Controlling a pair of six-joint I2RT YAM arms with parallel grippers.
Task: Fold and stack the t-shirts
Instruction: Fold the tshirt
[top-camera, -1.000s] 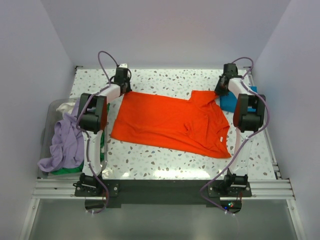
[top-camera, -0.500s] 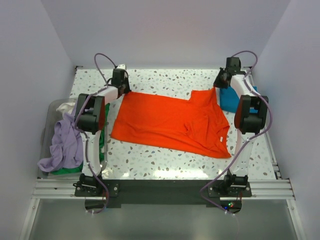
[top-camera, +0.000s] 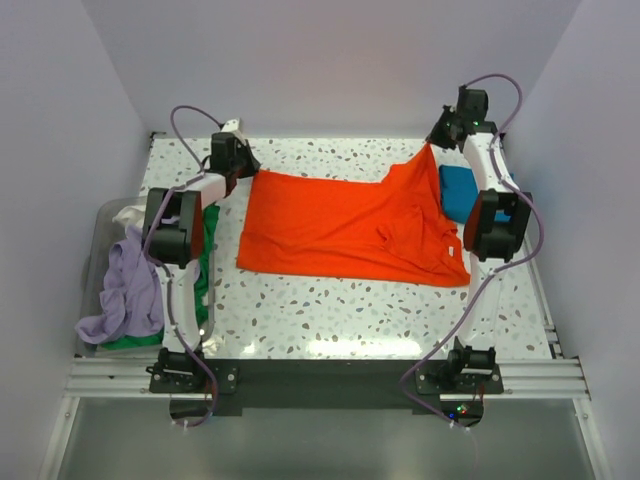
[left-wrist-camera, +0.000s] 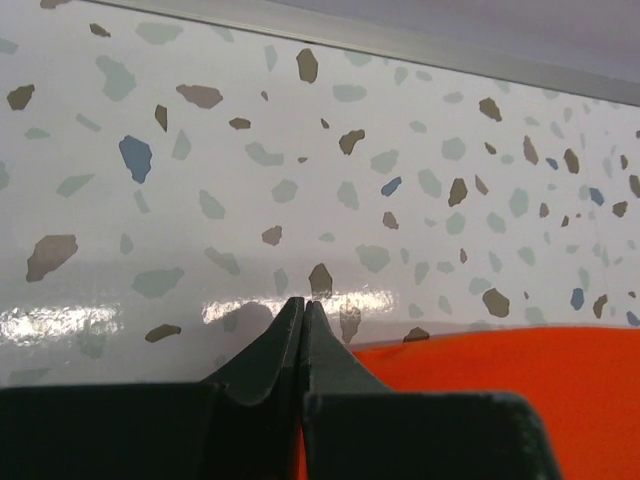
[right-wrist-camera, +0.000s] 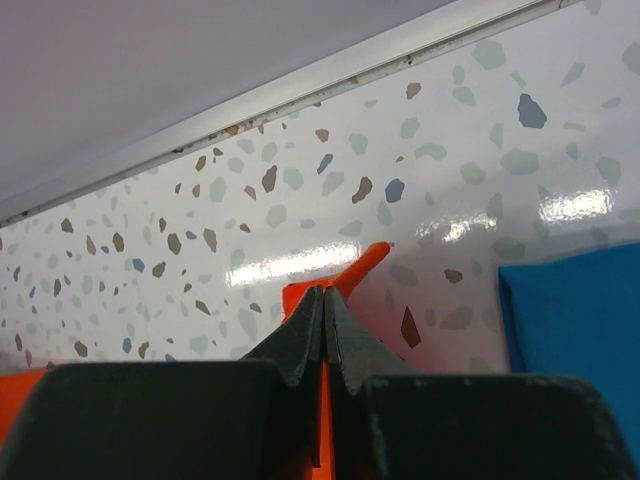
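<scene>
One orange t-shirt (top-camera: 350, 225) lay on counter (top-camera: 330, 320), far corners pinched in left fingers (left-wrist-camera: 268, 352) and right fingers (right-wrist-camera: 298, 345); near edge stood open. One teal t-shirt (top-camera: 458, 192), right edge.

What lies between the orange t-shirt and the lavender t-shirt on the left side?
In the top view, the left arm stands between the orange t-shirt and the lavender t-shirt, with green cloth and a strip of bare speckled table.

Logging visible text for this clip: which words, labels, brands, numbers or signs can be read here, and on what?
No text can be read in any view.
One small white tag on the bright orange cloth t-shirt: too small to read.
</scene>
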